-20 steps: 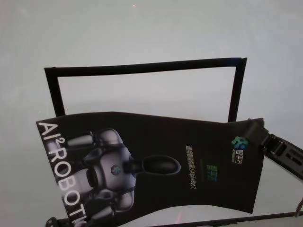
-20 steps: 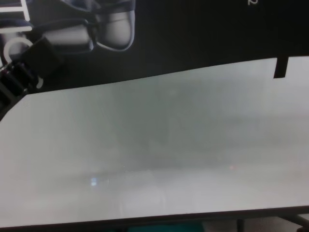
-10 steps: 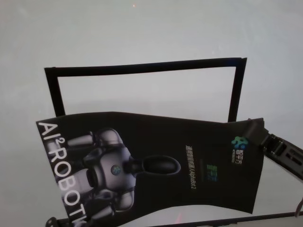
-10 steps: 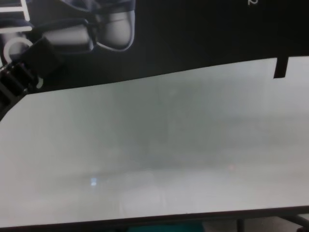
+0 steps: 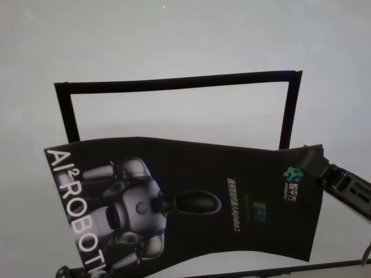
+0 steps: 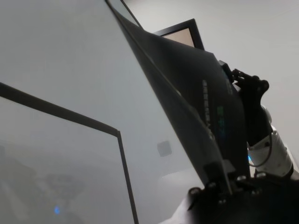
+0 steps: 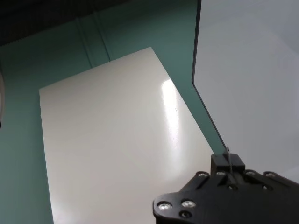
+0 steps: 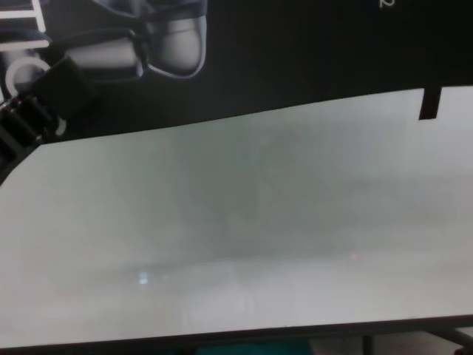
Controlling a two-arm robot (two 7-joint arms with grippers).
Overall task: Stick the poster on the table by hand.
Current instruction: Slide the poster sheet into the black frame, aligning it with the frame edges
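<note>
poster (image 5: pixel 191 202) over table (image 5: pixel 174 40), before tape frame (image 5: pixel 174 82)

Right gripper (image 5: pixel 310 161): reaches in from the right of the head view, fingers pinched on the sheet's far right corner.
Right arm: black ribbed forearm slanting down and outward behind it.
Left gripper (image 8: pixel 65 83): enters high at the left of the chest view, clamped on the sheet's near left edge.
Left arm: ribbed, angled up toward the sheet.

The poster (image 5: pixel 191 202) is holding still along its near edge, and the left gripper (image 8: pixel 44 100) is staying still with it.
</note>
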